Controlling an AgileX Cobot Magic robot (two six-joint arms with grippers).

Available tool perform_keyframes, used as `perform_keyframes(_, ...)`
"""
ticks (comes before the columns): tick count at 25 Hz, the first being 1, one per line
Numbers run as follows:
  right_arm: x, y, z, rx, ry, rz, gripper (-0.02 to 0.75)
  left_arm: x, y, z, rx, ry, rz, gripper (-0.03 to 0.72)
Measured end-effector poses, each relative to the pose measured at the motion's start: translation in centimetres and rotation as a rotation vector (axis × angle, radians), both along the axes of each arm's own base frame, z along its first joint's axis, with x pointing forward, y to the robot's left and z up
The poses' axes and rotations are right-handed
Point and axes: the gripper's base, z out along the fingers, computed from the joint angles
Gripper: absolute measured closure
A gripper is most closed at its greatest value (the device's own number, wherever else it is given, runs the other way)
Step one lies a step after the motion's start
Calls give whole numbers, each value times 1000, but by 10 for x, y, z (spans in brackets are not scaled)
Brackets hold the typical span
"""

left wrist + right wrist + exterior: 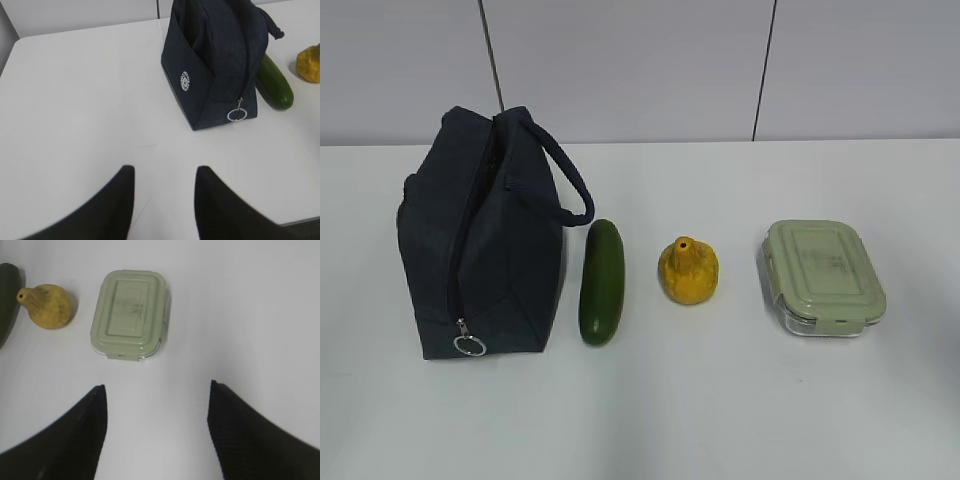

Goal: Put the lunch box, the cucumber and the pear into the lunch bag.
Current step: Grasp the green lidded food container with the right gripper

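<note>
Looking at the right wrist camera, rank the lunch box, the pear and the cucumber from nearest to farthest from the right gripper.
From the right gripper, open over bare table:
1. Lunch box, just ahead, slightly left of centre.
2. Pear, further left, beside the box.
3. Cucumber, at the far left edge, mostly cut off.

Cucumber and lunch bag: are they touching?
Apparently not. Exterior view shows the cucumber close beside the lunch bag, with a narrow gap between them.

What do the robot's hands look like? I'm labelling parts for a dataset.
Only fingers show. The left hand has two plain black, tapering fingers. The right hand has two broader black fingers with a faint woven texture. No cables or markings are visible.
</note>
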Motion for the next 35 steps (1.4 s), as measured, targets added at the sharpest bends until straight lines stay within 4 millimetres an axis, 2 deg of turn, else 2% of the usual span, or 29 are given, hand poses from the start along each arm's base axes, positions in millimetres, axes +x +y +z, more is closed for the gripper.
perform_keyframes(7,67,3,5,-27,80,24,241,0,0,0,0,0,0,447)
perform_keyframes(13,117,6,-3,-41,150,36,241,0,0,0,0,0,0,447)
perform_keyframes(17,147,5,-13,13,192,48,244,0,0,0,0,0,0,447)
perform_keyframes(21,175,-1,-22,154,208,81,265,0,0,0,0,0,0,447)
perform_keyframes(28,218,-37,-54,397,317,84,272,0,0,0,0,0,0,447)
perform_keyframes(32,227,-67,-82,561,373,49,272,0,0,0,0,0,0,447)
perform_keyframes(35,227,-86,-92,597,382,25,272,0,0,0,0,0,0,447)
